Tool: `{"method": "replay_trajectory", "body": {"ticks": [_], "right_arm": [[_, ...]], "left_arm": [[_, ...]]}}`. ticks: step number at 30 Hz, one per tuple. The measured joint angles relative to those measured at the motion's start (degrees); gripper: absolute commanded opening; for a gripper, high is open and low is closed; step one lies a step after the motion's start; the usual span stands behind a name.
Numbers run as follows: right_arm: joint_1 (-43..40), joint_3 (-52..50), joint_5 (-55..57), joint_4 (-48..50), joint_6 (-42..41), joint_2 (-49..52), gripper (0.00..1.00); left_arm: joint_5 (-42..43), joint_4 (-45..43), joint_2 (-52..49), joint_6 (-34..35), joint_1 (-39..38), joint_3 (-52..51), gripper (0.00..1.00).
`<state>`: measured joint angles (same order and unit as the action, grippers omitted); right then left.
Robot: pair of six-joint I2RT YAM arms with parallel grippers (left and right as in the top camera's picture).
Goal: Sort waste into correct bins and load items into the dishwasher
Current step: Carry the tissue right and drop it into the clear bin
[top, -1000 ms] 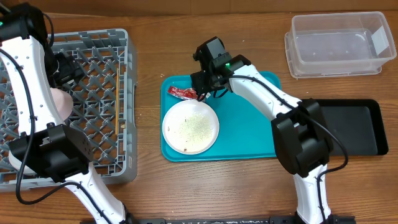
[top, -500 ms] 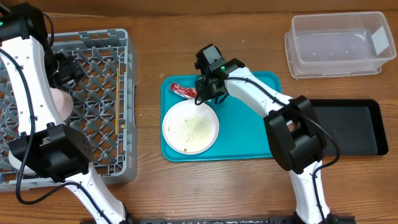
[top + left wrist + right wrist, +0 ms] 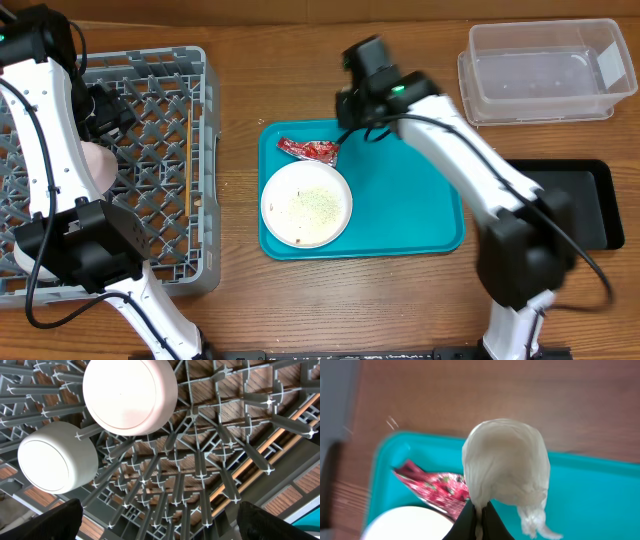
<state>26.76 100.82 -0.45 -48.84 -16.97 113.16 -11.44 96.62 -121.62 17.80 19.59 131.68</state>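
My right gripper (image 3: 480, 511) is shut on the crumpled white tissue (image 3: 506, 460), which hangs above the teal tray's far edge. In the overhead view that gripper (image 3: 352, 115) hovers just right of the red wrapper (image 3: 310, 150), which lies on the tray beside the large white plate (image 3: 306, 204) scattered with crumbs. The left gripper (image 3: 167, 527) stands open over the grey dish rack (image 3: 150, 150), nothing between its fingers. Below it a white-pinkish bowl (image 3: 130, 395) and a white cup (image 3: 57, 455) sit in the rack. A wooden chopstick (image 3: 260, 460) lies along the lattice.
The teal tray (image 3: 410, 210) sits mid-table. A clear plastic tub (image 3: 540, 70) stands at the back right, and a shallow black tray (image 3: 580, 205) lies in front of it at the right edge. The right arm reaches across the tray's right half.
The right gripper closed on the tissue on the tray beside the wrapper, then rose and moved back and right with it. The wrapper stayed on the tray. The left arm has not moved.
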Motion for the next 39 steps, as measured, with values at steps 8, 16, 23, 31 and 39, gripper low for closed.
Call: {"method": "replay_trajectory", "body": {"ticks": [8,16,23,31,39], "right_arm": [[-10.1,1.6,7.7,-13.2,-13.2,-9.7,0.04],[-30.6,1.6,11.1,-26.2,-28.5,-9.8,0.04],[-41.3,1.6,11.2,-28.1,-32.4,-9.8,0.04],[-42.4,1.6,5.6,-14.5,-23.1,-9.8,0.04],[-38.9,1.4,-0.2,1.7,-11.2,-9.7,0.17]], "left_arm": [[0.0,0.0,0.0,0.0,0.0,0.0,1.0],[0.0,0.0,0.0,0.0,0.0,0.0,1.0],[0.0,0.0,0.0,0.0,0.0,0.0,1.0],[0.0,0.0,0.0,0.0,0.0,0.0,1.0],[0.0,0.0,0.0,0.0,0.0,0.0,1.0]]}}
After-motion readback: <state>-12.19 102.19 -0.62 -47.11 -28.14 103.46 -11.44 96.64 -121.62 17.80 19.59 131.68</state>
